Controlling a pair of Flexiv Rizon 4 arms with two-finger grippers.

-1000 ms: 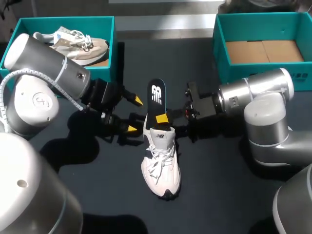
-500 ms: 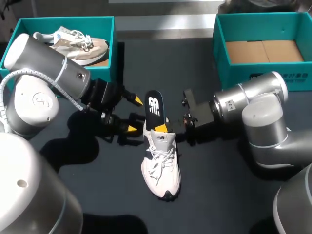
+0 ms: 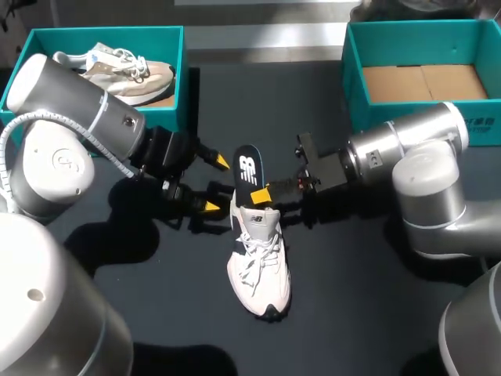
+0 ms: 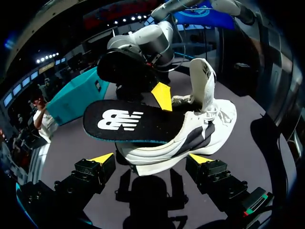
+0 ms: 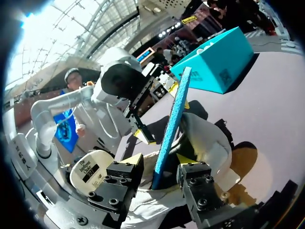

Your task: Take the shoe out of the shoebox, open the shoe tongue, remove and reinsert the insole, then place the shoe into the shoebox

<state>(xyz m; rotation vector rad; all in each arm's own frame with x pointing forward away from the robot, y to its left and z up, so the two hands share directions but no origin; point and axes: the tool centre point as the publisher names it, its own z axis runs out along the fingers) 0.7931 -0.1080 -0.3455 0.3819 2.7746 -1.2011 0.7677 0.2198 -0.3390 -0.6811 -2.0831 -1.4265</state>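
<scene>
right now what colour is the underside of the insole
The underside of the insole is bright blue, clearest in the right wrist view.

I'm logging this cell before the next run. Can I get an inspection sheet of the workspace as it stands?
Surface: dark table, no damage seen.
Job's things: white shoe on its sole mid-table, toe toward the robot; black insole sticking out of its opening, partly in; teal shoebox at the far right, empty.
Clutter: beige shoe lying in a second teal box at the far left.
Grippers: left gripper open, beside the shoe's heel end; right gripper at the insole by the shoe's collar, grip cannot be told.
Cables: white cable looped along the left arm.
Surroundings: nothing seen reaching over the table.
</scene>
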